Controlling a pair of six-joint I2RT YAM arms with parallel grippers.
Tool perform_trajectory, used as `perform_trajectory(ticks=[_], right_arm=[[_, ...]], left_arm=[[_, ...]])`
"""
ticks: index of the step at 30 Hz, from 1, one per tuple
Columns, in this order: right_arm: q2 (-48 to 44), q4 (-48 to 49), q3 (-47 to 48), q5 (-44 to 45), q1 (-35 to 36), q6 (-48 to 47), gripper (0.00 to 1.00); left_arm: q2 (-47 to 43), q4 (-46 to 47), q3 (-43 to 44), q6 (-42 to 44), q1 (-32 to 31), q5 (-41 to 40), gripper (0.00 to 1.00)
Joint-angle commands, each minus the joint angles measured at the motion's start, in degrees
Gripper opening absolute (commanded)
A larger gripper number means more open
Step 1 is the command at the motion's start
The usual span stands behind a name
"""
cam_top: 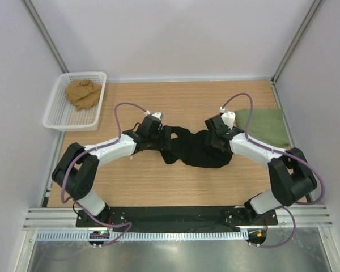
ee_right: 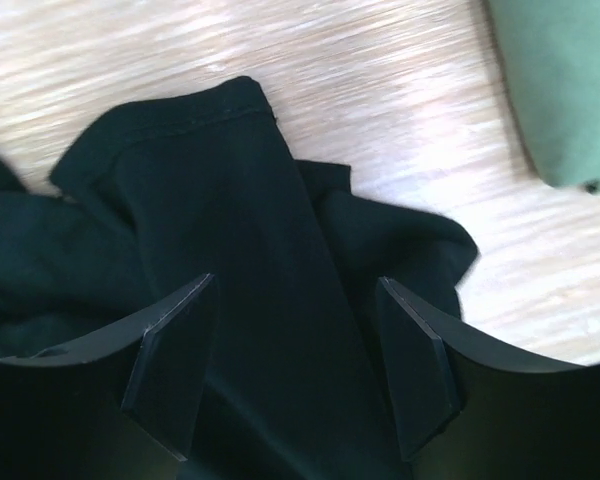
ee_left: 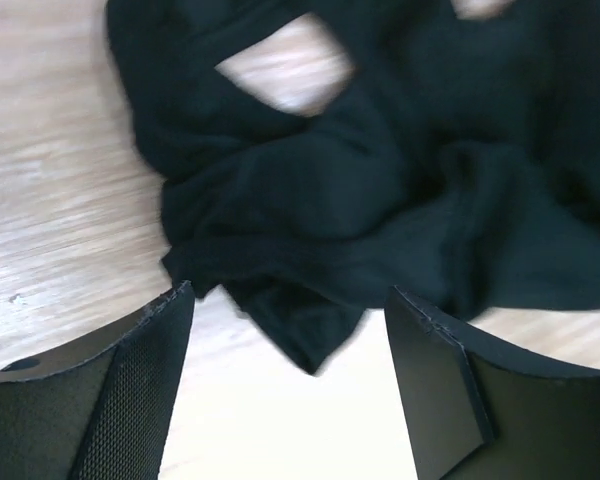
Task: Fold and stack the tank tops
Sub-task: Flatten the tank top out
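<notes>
From above, the black tank top [cam_top: 195, 150] hides its 9 and 3 o'clock ends under your left arm [cam_top: 110, 148] and right arm [cam_top: 254, 148]. Your right wrist view crops the green tank top [ee_right: 565, 90] at 2 o'clock.

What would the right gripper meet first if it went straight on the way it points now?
The crumpled black cloth tank top: a strip of it runs between the open jaws of the right gripper. The light wooden table lies beneath the cloth. How far off the cloth is, I can't tell.

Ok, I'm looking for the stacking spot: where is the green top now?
In the top view the green top lies at the far right of the table, just right of the right pincer and the black top.
</notes>
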Motion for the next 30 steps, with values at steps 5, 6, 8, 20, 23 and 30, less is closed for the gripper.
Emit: perform_trajectory(ticks=[5,6,8,20,23,30], right_arm=[[6.7,4.7,3.2,-5.0,-0.4,-2.6,0.56],[7.3,4.8,3.3,-5.1,-0.5,-2.9,0.44],[8.7,4.4,4.4,-4.6,-0.5,-3.3,0.15],[-11.5,20.3,-1.5,-4.5,-0.5,-4.7,0.01],[-15.0,23.6,-5.4,-1.0,-0.8,-3.5,0.01],[-21.1,30.3,-16.6,4.1,-1.0,-1.8,0.01]], left_arm=[[4.2,2.8,-1.2,1.2,4.2,7.1,0.62],[4.5,3.4,-1.6,1.4,4.5,7.6,0.53],[5.5,4.2,-2.0,1.5,5.7,8.5,0.24],[-13.2,16.2,-19.9,-9.0,21.0,2.9,0.00],[-21.2,20.7,-24.4,-7.9,20.6,2.4,0.04],[-12.7,22.7,-18.9,-4.0,13.0,7.8,0.75]])
